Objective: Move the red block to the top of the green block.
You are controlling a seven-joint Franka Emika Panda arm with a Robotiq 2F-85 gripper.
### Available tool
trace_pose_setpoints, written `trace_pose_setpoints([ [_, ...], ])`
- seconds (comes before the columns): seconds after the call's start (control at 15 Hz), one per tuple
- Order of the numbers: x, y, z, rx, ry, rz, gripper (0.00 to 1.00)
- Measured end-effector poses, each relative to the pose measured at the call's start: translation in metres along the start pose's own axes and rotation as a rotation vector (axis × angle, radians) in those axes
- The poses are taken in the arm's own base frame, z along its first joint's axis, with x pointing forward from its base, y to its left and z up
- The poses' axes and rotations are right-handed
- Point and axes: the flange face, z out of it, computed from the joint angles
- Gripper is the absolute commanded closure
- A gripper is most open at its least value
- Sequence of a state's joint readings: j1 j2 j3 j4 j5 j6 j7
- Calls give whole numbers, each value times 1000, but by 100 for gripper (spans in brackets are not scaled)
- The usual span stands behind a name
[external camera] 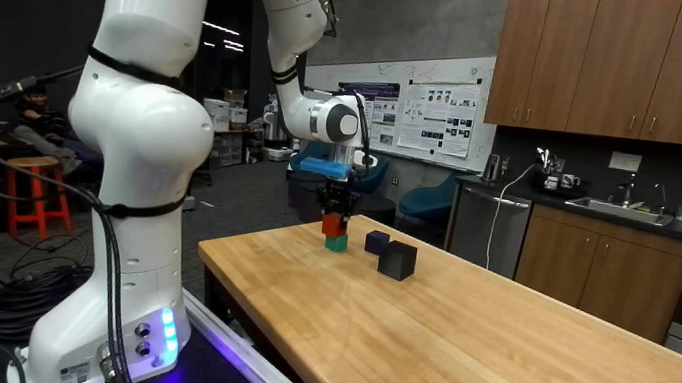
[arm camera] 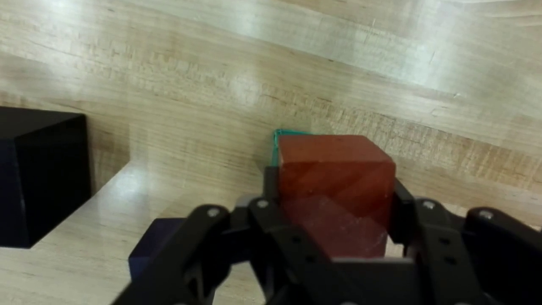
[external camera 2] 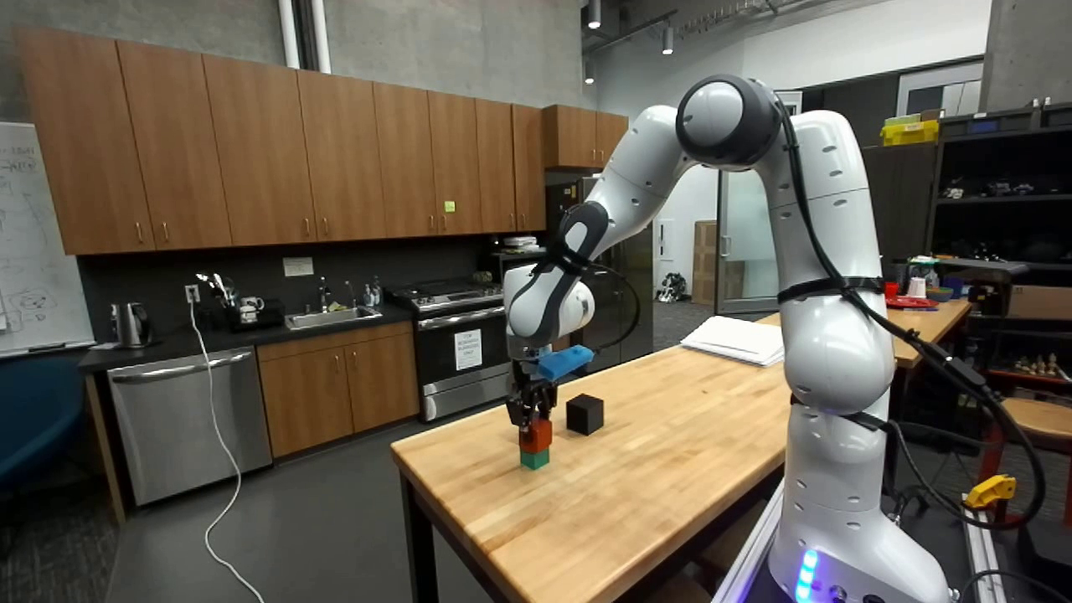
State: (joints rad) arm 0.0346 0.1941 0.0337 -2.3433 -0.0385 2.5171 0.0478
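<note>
Black fingers [arm camera: 404, 216] are clasping the red block [arm camera: 334, 190], which is seemingly touching the green block [external camera: 336, 243] beneath; in both exterior views, a black cube [external camera: 397, 261] is standing to their right.

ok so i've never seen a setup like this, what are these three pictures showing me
The white machine is a robot arm, standing beside a wooden table. Two pictures come from cameras outside it; the wrist view comes from a camera on the arm itself, looking past its grasping tool.

On the table you can see a black cube, a smaller dark bluish block and a green block. The tool grips a red block, held right above the green one. Whether those two touch, I can't say for sure.
</note>
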Motion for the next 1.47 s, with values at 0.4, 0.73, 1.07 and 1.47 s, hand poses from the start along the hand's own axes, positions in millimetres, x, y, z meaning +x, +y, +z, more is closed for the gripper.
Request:
trace_pose_setpoints([
  [0.4, 2, 2, -1, -19, 20, 2, 19],
  [0.73, 2, -1, -2, -25, 21, 7, 0],
  [1.07, 0, -6, -19, 2, 12, 30, 0],
  [1.47, -15, -6, -63, 45, -50, 13, 0],
])
